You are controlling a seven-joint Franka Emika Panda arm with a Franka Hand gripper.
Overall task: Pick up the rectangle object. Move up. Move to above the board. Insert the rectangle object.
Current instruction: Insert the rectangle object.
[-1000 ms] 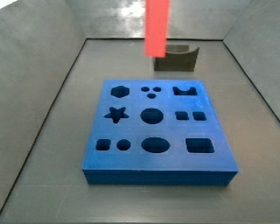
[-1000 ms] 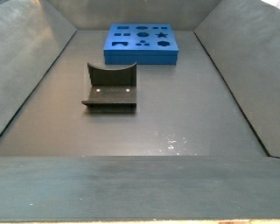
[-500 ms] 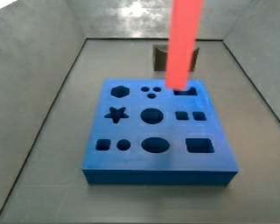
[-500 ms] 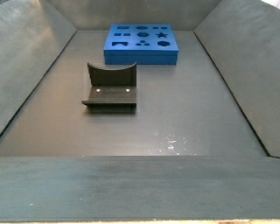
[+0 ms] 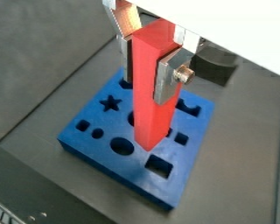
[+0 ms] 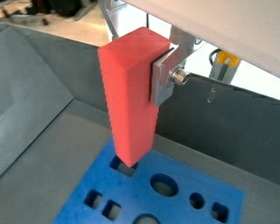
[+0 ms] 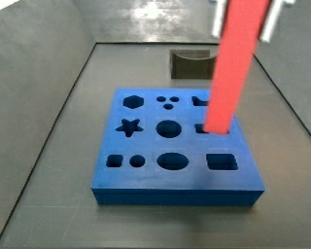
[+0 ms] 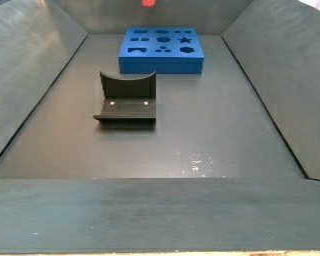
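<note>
The rectangle object [image 7: 231, 68] is a long red-orange bar hanging upright. My gripper [image 7: 247, 17] is shut on its upper part, at the top edge of a side view. In both wrist views the silver fingers [image 5: 167, 77] [image 6: 164, 73] clamp the bar [image 5: 150, 87] [image 6: 130, 96]. The blue board [image 7: 152, 180] with dark shaped holes lies flat on the floor. The bar's lower end hovers well above the board's right part, near the small square holes. In a wrist view it hangs over a dark hole near the edge of the board [image 6: 166, 203]. Only the bar's red tip [image 8: 147, 2] shows in a side view.
The dark fixture [image 7: 190, 64] stands on the floor behind the board, and appears closer to the camera in a side view [image 8: 127, 100]. Grey walls [image 7: 48, 107] close in the floor on the sides. The board sits at the far end in a side view [image 8: 160, 62].
The gripper has carried the bar to over the board's right part. The bar's lower end now sits lower, still well above the board.
</note>
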